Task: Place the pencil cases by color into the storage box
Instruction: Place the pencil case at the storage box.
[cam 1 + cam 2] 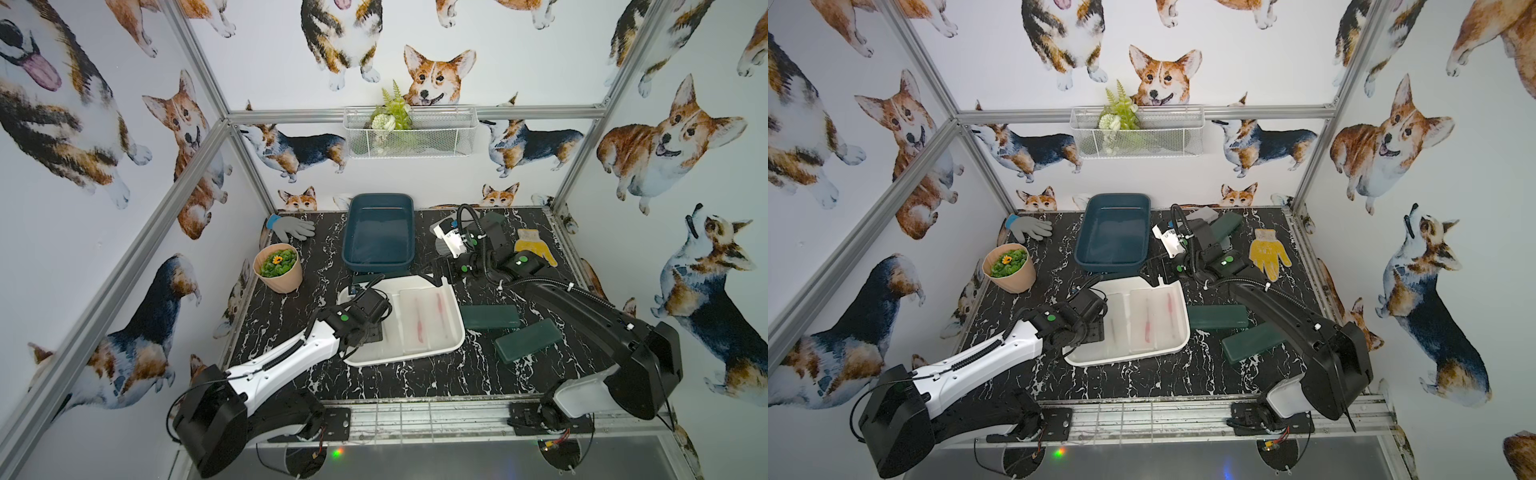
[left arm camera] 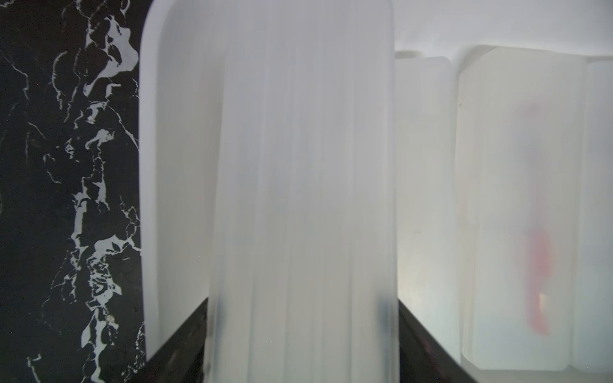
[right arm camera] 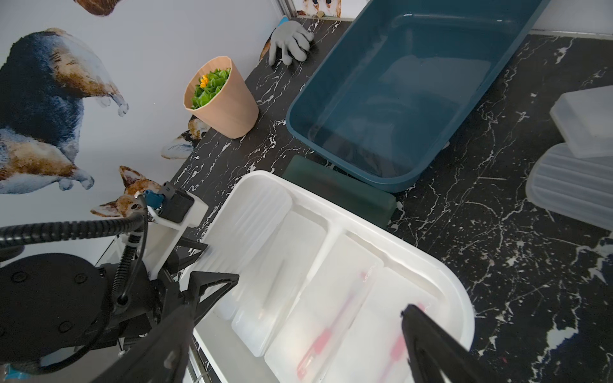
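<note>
My left gripper (image 2: 302, 300) is shut on a ribbed frosted white pencil case (image 2: 305, 165), low inside the left end of the white storage box (image 1: 459, 328). Beside it in that box lie other frosted cases, two showing red pens (image 3: 331, 298) (image 3: 374, 318). My right gripper (image 3: 298, 310) hangs open above the box's far right corner (image 1: 442, 272), holding nothing. The blue storage box (image 1: 347, 232) stands behind. Two dark green cases (image 1: 490, 316) (image 1: 528, 340) lie right of the white box. Another green case (image 3: 338, 195) lies between the two boxes. Two frosted cases (image 3: 583, 122) (image 3: 574, 185) rest at the back right.
A tan flower pot (image 1: 278, 268) stands at the left, with a grey glove (image 1: 293, 227) behind it. A yellow glove (image 1: 534, 245) lies at the back right. A wire basket (image 1: 411, 133) hangs on the back wall. Another green case (image 1: 1225, 226) lies behind my right arm.
</note>
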Controlling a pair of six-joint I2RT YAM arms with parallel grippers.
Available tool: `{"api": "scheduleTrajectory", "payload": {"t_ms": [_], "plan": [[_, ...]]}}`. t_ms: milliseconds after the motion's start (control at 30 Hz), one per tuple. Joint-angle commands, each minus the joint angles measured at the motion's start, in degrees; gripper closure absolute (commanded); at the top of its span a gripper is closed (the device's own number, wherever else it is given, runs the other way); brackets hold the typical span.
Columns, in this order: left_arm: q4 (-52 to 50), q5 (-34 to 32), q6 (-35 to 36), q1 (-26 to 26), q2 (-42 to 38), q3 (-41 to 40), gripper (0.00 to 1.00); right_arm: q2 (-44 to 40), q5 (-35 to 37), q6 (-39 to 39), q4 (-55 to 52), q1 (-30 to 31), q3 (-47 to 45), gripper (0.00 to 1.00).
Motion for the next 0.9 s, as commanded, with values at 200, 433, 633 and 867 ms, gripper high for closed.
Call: {"api": "scheduleTrajectory", "payload": {"t_ms": [200,433,633,867], "plan": [[1.8,-2.0,-3.0,0.0,2.4,-1.0,0.28,-0.4,-0.2,-1.5,-1.3,-0.1,-0.2,0.01],[2.1,-2.2,-3.8,0.0,2.4,-2.3,0.24,-0.9,-0.6,-1.0,-1.0,-0.1,-1.2,0.01],[1.8,-2.5,-3.5,0.0,2.9,-1.8,0.17,-1.4,-0.9,-0.1,-0.3,-0.6,-2.1,0.01],[1.1,-3.2,-2.4,0.0,3.6,-0.4,0.07,-1.9,-3.2,3.1,0.9,-3.8,-2.6,0.01]]}}
